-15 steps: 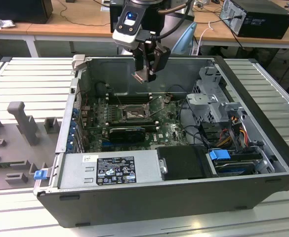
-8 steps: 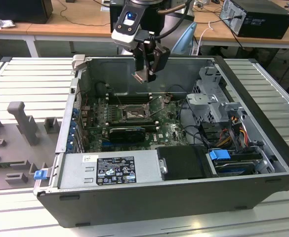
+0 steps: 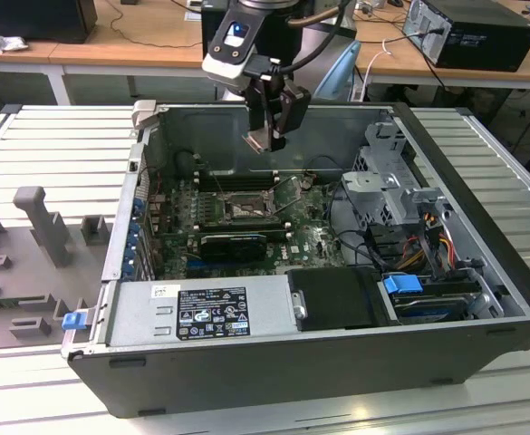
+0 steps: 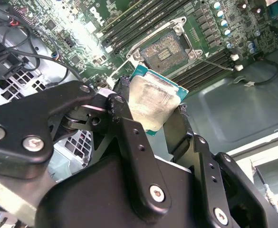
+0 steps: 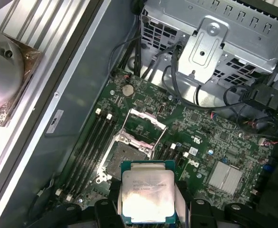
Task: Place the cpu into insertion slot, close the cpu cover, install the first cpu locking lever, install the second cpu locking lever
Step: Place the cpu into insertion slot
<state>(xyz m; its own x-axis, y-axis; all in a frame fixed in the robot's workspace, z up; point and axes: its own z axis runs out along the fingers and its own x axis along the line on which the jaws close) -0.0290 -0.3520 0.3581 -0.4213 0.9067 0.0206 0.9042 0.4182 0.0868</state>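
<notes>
The cpu (image 5: 147,192) is clamped by its edges between the two black fingers (image 4: 123,110) of the gripper (image 4: 150,114), held in the air above the motherboard (image 5: 215,137) and apart from the insertion slot (image 5: 123,159). The slot lies bare with its cpu cover (image 5: 146,124) tilted up, inside the open computer case (image 3: 337,362).

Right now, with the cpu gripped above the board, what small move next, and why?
Probably lower slowly toward the insertion slot. The gripper holds the cpu up near the case's top edge, well above the board, and in the first wrist view the slot lies uncovered and bare.
</notes>
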